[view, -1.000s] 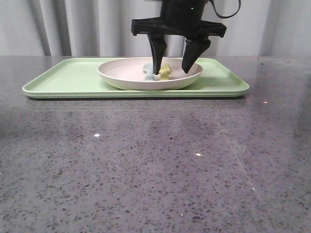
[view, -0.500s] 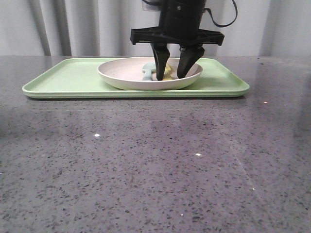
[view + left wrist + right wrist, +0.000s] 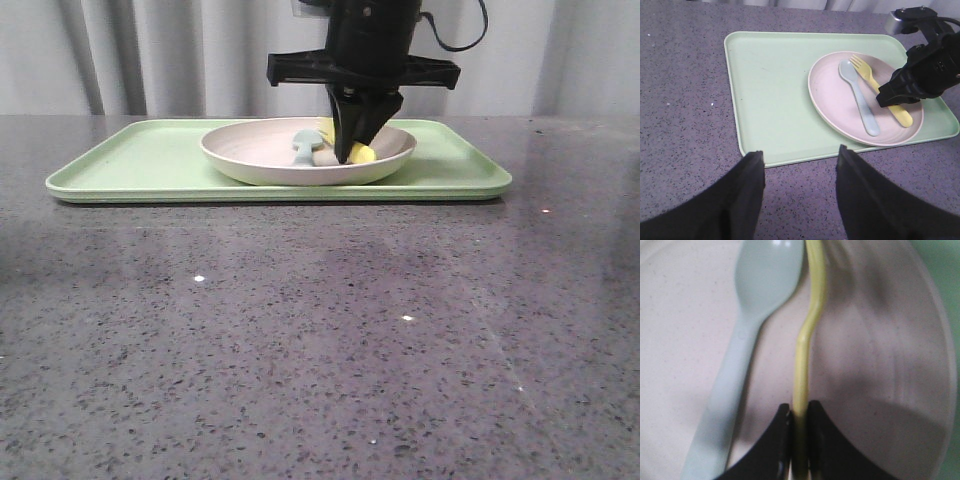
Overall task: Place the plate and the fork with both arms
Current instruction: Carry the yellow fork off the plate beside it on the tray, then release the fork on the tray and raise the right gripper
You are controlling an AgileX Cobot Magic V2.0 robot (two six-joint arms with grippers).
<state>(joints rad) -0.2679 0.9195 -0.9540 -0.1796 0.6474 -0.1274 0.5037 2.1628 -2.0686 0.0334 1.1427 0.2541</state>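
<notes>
The pale cream-pink plate [image 3: 250, 150] sits on the light-green tray [image 3: 140, 160]; it also shows in the left wrist view [image 3: 832, 102] and the right wrist view [image 3: 890, 350]. The yellow fork [image 3: 867, 77] lies in the plate beside a pale blue-green spoon [image 3: 860, 100]. My right gripper [image 3: 352, 150] is down in the plate, shut on the fork's handle [image 3: 801, 390]. My left gripper [image 3: 800, 157] is open and empty above the table, near the tray's edge.
The spoon [image 3: 750, 315] lies close beside the fork in the plate. The tray [image 3: 775, 95] has bare room to one side of the plate. Grey speckled tabletop [image 3: 320, 330] spreads in front. Curtains hang behind.
My right gripper's fingers, spread wide over the fork a second ago, have come together on the fork's handle. The plate and tray have not moved.
</notes>
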